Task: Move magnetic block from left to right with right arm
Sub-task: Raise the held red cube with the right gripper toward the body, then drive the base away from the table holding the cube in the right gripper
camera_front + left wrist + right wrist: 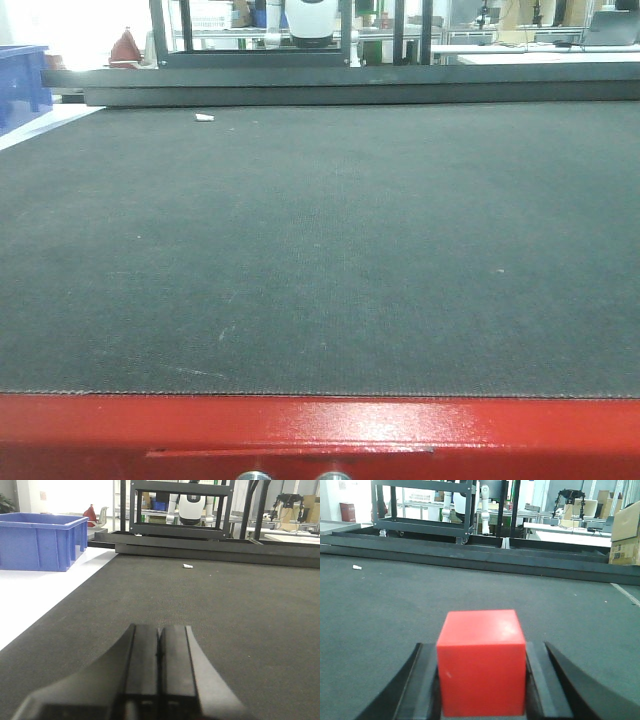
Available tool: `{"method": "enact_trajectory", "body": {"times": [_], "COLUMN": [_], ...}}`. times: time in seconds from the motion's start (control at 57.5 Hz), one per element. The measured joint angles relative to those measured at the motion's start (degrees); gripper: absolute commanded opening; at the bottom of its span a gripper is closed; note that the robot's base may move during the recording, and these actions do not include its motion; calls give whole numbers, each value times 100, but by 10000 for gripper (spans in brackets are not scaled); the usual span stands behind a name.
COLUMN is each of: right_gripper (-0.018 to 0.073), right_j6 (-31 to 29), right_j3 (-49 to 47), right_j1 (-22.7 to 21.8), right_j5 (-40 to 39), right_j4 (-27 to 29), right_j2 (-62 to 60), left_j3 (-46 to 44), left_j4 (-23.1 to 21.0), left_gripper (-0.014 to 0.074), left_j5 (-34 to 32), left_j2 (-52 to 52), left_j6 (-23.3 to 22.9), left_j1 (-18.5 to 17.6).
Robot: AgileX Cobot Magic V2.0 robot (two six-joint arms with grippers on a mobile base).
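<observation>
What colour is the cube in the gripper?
The cube is plain red, clearest in the right wrist view.

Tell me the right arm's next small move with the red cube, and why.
Probably hold the grip and shift the right gripper a little rightward. The magnetic block already sits between its fingers, which stand close against both sides, so grasping looks done. It is already off the mat.

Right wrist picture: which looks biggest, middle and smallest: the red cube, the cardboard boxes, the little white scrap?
1. smooth red cube
2. tan cardboard boxes
3. small white scrap
The cube probably looks biggest only because it is nearest the camera.
</observation>
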Motion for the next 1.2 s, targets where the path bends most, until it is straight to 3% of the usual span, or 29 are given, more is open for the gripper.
{"method": "enact_trajectory", "body": {"times": [1.2], "right_gripper": [326], "right_j6": [0], "right_j3": [0], "right_j1": [0], "right_j5": [0], "right_j4": [0], "right_j2": [0], "left_j3": [0], "left_j4": [0], "left_gripper": [-126], "left_j5": [0], "left_j2": [0], "left_j6": [0], "left_j1": [0]}}
